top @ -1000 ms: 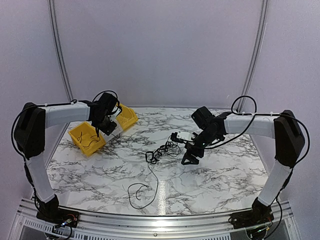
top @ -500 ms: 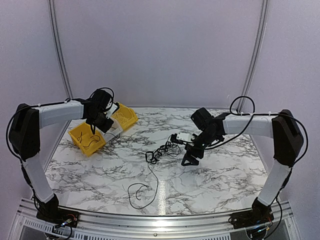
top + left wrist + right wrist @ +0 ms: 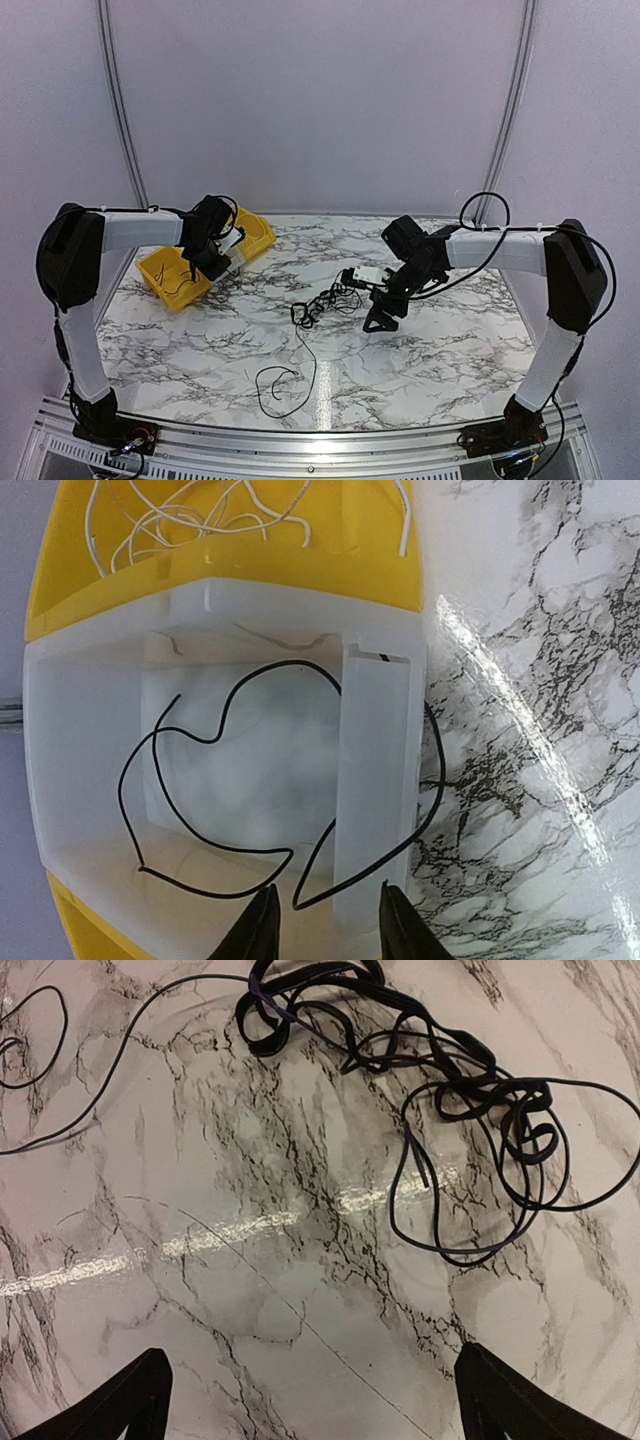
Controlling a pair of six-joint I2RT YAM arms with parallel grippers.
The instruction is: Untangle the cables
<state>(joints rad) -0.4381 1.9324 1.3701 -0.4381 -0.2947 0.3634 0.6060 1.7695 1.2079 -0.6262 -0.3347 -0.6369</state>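
we see the cables (image 3: 325,298) clumped mid surface (image 3: 440,350), with a loose strand (image 3: 312,350) trailing toward the near edge and ending in a loop. right gripper (image 3: 320,1415) is just beside the clump, jaws spread wide with nothing between them. left gripper (image 3: 325,930) is over the white bin (image 3: 90,780), which sits between two yellow bins (image 3: 300,560); jaws spread, not pinching. a black wire (image 3: 200,835) lies curled in the white bin and drapes over its wall onto the marble. white cords (image 3: 180,520) lie in one yellow bin
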